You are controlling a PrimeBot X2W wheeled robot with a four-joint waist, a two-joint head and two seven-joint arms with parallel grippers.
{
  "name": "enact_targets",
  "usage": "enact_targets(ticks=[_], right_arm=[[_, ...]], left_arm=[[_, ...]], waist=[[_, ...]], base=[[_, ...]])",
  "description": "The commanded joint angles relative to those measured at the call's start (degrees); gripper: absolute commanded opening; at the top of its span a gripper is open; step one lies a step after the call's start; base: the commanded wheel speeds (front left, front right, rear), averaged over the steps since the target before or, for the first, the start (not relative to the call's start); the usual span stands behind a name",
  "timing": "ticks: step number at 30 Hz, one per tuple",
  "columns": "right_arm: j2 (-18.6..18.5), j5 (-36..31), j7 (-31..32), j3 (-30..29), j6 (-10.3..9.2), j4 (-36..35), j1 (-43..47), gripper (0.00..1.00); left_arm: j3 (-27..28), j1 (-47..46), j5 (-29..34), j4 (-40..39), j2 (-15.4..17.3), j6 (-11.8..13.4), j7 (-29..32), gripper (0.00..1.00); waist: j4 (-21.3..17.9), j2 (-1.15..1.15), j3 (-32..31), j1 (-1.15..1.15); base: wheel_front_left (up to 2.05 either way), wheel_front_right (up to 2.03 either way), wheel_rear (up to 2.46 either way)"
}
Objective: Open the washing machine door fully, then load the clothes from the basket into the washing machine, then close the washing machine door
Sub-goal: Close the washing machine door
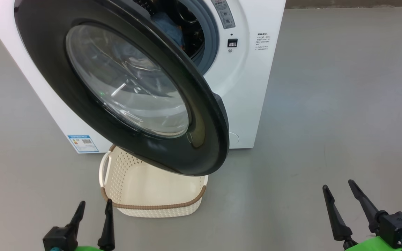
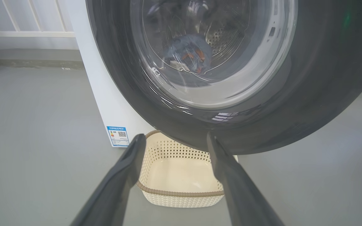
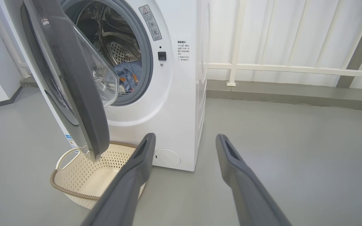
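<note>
1. Looking down from the robot's head, one sees both arms held low, well apart from the washing machine (image 1: pixel 243 97). The left tool (image 1: pixel 95 202) has its two dark fingers spread with nothing between them. The right tool (image 1: pixel 337 184) is likewise spread and empty.
2. The washing machine door (image 1: pixel 127 83) hangs part-way open, hinged on the robot's left. Its free edge is swung out toward the robot and reaches over the basket (image 1: pixel 159 206).
3. The basket sits on the floor (image 1: pixel 326 104) just beside the machine's front, and its bottom looks bare.
4. The clothes (image 3: pixel 129 75), light blue with orange figures, lie inside the drum. Loading seems done, so closing the door is probably the step in hand.
5. That move turns on one relation. The door's glossy outer face lies straight ahead of and above the left tool, while the right tool meets the door nearly edge-on, with the opening beyond. The left arm therefore seems better placed to push the face back toward the drum.
6. Whether the door's lower rim clears the basket rim cannot be told.
</note>
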Motion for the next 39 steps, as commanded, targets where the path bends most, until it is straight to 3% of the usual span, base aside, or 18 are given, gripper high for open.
enact_targets(ticks=[1,14,24,31,39], right_arm=[[-0.61,-0.37,-0.68,1.31,0.09,-1.19,-0.97,0.00],[-0.97,0.92,-0.68,4.81,0.09,-7.02,-6.75,0.00],[-1.32,1.41,-0.68,15.52,0.09,-14.92,-18.75,0.00],[-1.89,2.39,-0.68,24.51,0.09,-10.34,-21.92,0.00],[-3.10,3.60,-0.68,27.85,0.09,-2.77,-24.48,0.00]], left_arm=[[2.35,-1.07,0.86,-1.71,0.37,-0.47,-0.52,1.00],[3.22,-0.74,0.32,-3.05,-0.08,-0.77,-0.52,1.00],[-0.29,-1.79,-2.37,-3.41,-0.10,0.50,-0.52,1.00],[-2.05,-2.72,-3.60,-4.45,-0.10,1.31,-0.52,1.00],[-4.84,-3.84,-5.72,-6.46,-0.10,2.61,-0.52,1.00]], waist=[[-0.03,0.00,0.04,0.00],[0.15,0.00,0.95,0.00],[3.35,0.00,1.66,0.00],[6.40,0.00,2.85,0.00],[10.35,0.00,5.97,0.00]], base=[[0.00,0.00,0.00],[0.00,0.00,0.00],[0.00,0.00,0.00],[0.00,0.00,0.00],[0.00,0.00,0.00]])
